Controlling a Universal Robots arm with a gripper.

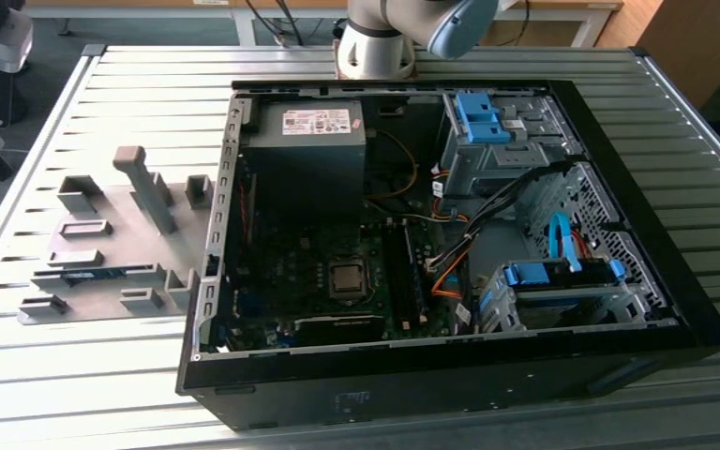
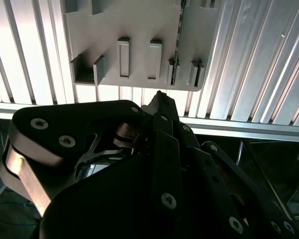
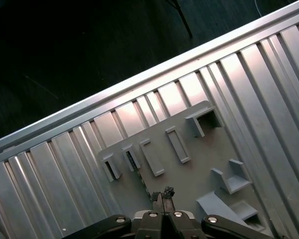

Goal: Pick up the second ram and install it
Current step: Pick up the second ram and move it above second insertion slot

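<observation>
Ram [image 1: 91, 274] sits in holder [image 1: 108, 202], the exterior view's left. Likely light, stiff, fragile; pinch its long edges. Gripper [image 3: 163, 195] closed, empty, over holder.

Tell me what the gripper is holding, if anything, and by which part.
Nothing. In both wrist views the gripper is shut, fingertips together and empty, facing the grey holder plate. A blue-green ram stick lies in that holder in the exterior view.

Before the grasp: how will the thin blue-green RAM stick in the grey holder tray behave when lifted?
The blue-green RAM stick is a thin flat board: probably stiff and light. It sits edge-up in a slot of the grey holder tray, so likely binds unless pulled straight.
</observation>
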